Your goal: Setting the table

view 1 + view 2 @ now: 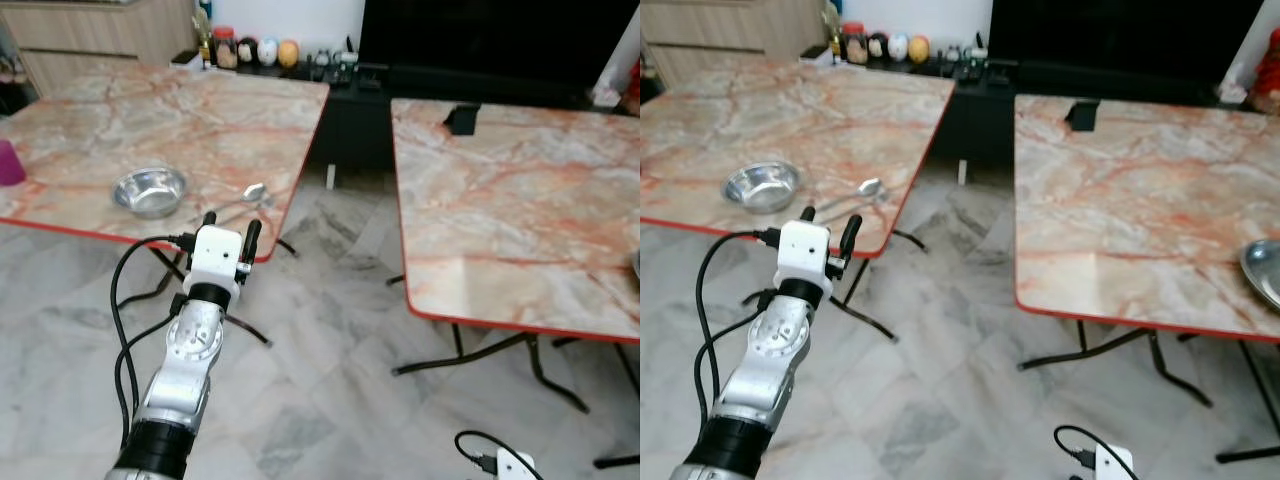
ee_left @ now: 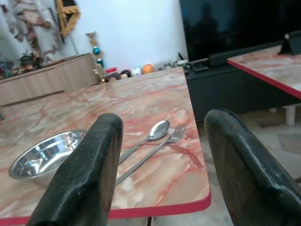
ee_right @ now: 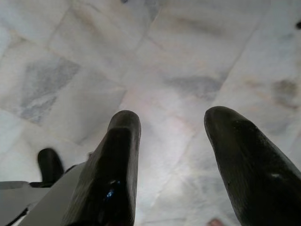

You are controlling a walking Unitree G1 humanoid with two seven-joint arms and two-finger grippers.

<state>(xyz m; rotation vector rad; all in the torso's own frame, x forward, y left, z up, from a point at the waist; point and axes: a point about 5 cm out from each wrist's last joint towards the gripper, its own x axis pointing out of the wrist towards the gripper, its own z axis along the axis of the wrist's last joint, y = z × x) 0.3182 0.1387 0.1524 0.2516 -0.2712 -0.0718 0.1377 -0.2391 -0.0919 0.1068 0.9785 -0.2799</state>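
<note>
- Marble-pattern table [image 1: 120, 120] with a red edge on the robot's left; a second matching table [image 1: 500, 200] on the right, floor gap between them
- Steel bowl [image 1: 150, 191] sits near the front edge of the left table, empty
- Spoon [image 2: 149, 135] and fork [image 2: 160, 146] lie side by side just right of the bowl, close to the table's front right corner, heads pointing away from the robot
- Left gripper [image 1: 229, 228] raised just in front of that table's edge, well above the cutlery's height, fingers [image 2: 84, 174] spread apart, nothing between them, touching nothing
- Right gripper [image 3: 171, 160] hangs low over the tiled floor [image 3: 188, 56], fingers parted, empty
- Rim of a metal plate [image 1: 1265, 270] shows at the right table's far right edge
- Small black object [image 1: 462, 118] stands near the back of the right table
- Pink cup [image 1: 10, 162] at the left table's left edge, partly cut off
</note>
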